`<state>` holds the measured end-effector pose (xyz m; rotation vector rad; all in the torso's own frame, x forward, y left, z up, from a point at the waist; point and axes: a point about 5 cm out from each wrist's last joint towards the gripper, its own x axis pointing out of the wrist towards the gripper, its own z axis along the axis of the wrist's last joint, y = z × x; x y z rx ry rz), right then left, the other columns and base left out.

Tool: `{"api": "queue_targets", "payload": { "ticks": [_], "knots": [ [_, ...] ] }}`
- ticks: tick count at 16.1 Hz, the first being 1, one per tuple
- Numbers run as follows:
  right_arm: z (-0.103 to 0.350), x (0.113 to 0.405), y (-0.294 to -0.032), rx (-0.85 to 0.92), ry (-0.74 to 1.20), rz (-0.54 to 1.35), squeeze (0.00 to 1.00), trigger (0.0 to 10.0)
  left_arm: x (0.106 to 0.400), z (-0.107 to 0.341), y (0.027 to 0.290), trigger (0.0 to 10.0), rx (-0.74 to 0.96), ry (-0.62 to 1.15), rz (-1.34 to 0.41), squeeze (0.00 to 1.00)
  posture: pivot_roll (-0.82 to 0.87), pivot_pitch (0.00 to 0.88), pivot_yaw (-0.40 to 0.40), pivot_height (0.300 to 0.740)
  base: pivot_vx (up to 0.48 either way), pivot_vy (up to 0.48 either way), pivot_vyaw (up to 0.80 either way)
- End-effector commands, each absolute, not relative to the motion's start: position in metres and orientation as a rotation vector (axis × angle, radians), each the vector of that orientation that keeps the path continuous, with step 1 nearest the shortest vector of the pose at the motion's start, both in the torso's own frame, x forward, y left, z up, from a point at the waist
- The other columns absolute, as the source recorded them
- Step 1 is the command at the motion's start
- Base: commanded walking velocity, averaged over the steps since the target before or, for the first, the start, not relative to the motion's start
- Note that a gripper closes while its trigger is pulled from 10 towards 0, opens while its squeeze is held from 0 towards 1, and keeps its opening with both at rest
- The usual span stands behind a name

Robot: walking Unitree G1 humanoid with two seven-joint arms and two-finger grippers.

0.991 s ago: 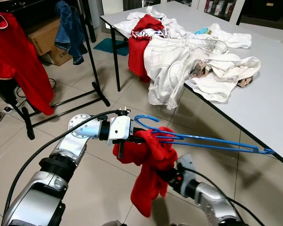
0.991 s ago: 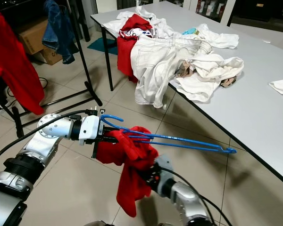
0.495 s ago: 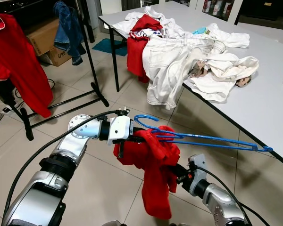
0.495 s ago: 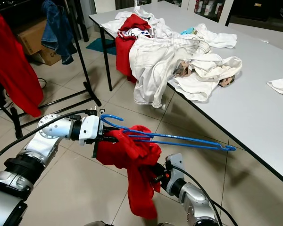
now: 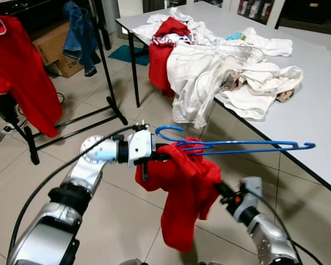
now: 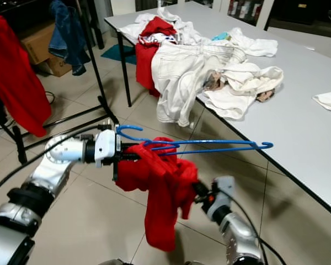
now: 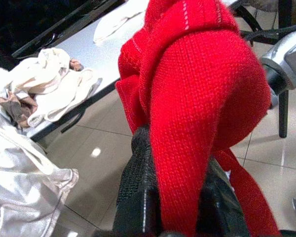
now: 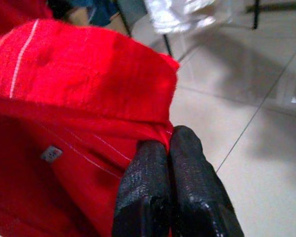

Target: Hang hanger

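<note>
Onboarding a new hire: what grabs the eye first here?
The red garment draped on the blue hanger, held above the tiled floor by the left end effector and pinched at its edge by the right end effector. Behind, a heap of white clothes spills over the grey table.

No brand or number can be read; dark print on the brown cardboard box (image 5: 54, 45) by the black garment rack (image 5: 111, 83) reads something like "C/NO".
</note>
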<state>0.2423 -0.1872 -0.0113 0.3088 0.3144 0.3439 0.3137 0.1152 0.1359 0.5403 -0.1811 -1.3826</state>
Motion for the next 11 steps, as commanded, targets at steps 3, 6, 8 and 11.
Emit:
{"api": "queue_targets", "payload": {
  "ticks": [3, 6, 8, 11],
  "knots": [
    [0.006, 0.253, -0.196, 0.332, 0.188, 0.287, 0.0, 0.0, 0.316, 0.138, 0.12, 10.0, 0.527, -0.195, -1.319, 0.0, -0.11, 0.0, 0.027, 0.74, 0.0, 0.0, 0.0],
    [0.019, 0.259, -0.202, 0.334, 0.108, 0.258, 0.0, 0.0, 0.314, 0.133, 0.121, 10.0, 0.51, -0.18, -1.301, 0.0, -0.12, 0.0, 0.029, 0.74, 0.0, 0.0, 0.0],
    [0.031, 0.265, -0.211, 0.312, 0.044, 0.224, 0.0, 0.0, 0.313, 0.13, 0.119, 10.0, 0.488, -0.177, -1.291, 0.0, -0.13, 0.0, 0.032, 0.74, 0.0, 0.0, 0.0],
    [0.045, 0.27, -0.226, 0.273, -0.03, 0.123, 0.0, 0.0, 0.311, 0.126, 0.115, 10.0, 0.413, -0.18, -1.252, 0.0, -0.14, 0.0, 0.041, 0.74, 0.0, 0.0, 0.0]
  ]
}}
